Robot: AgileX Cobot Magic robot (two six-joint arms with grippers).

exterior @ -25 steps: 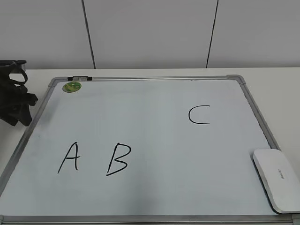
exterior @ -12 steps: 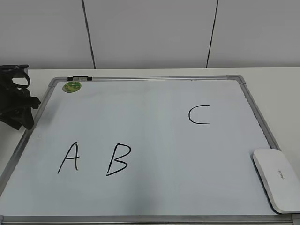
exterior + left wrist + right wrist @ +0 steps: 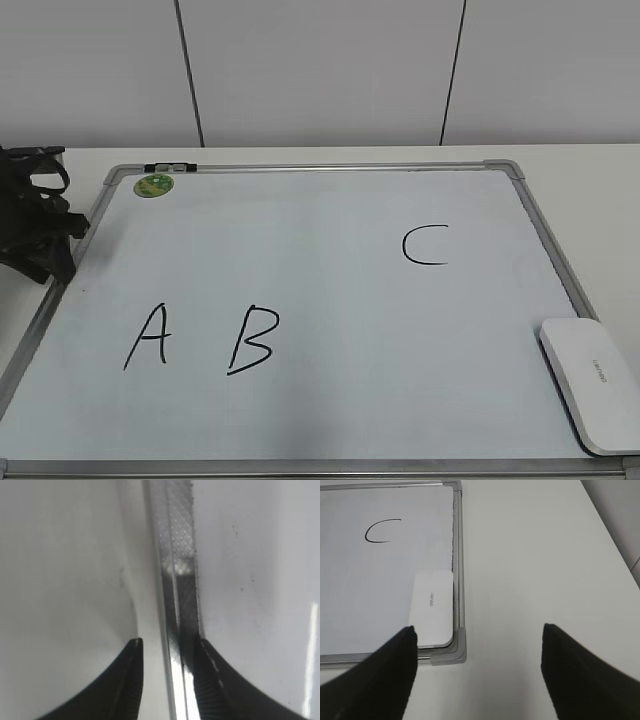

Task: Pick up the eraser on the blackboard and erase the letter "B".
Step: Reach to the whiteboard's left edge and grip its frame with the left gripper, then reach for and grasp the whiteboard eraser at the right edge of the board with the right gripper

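Black left hand (image 3: pixel 167 680), ribbed inner pads, curved fingers

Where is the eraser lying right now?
In the exterior view, the eraser lies on the whiteboard at its near right corner, against the right frame, below and right of the letter "C"; no fingers touch it.

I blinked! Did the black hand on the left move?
Yes. The left hand slid a little right and down, closer to the board's frame.
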